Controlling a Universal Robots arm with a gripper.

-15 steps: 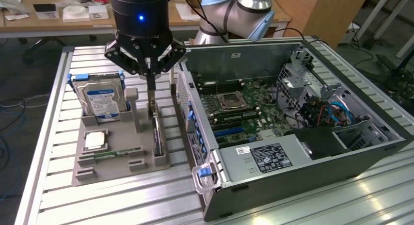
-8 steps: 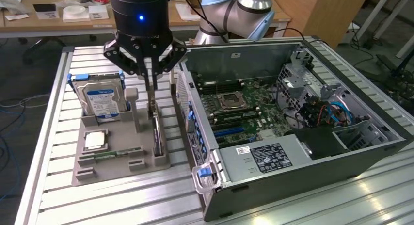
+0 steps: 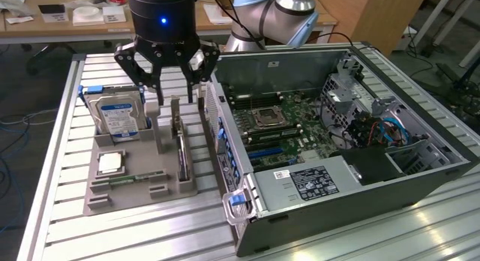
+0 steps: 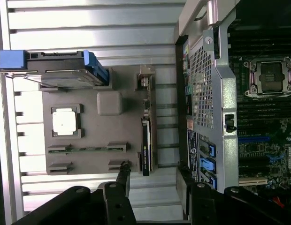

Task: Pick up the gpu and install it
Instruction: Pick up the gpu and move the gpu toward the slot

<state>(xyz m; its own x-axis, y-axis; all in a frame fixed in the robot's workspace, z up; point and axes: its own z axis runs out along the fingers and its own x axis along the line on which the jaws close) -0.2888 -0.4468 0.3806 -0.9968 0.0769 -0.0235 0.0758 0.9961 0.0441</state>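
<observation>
On the exterior view's left of the claw [image 3: 180,93], a drive [image 3: 116,112] stood on edge in the grey tray [image 3: 101,196]. A chip [image 3: 111,161] and a memory stick [image 3: 139,176] lay in their recesses, each seemingly slotted for a clean pick. Directly beneath the claw, the gpu [image 3: 180,140] stood on edge in its slot, thin top edge upward. The claw hung part open and empty, its fingers either side of that edge, apparently clear of it. The arm pointed straight down over the bench [image 3: 60,238], with the open case [image 3: 338,131] to the claw's right in that view.
</observation>
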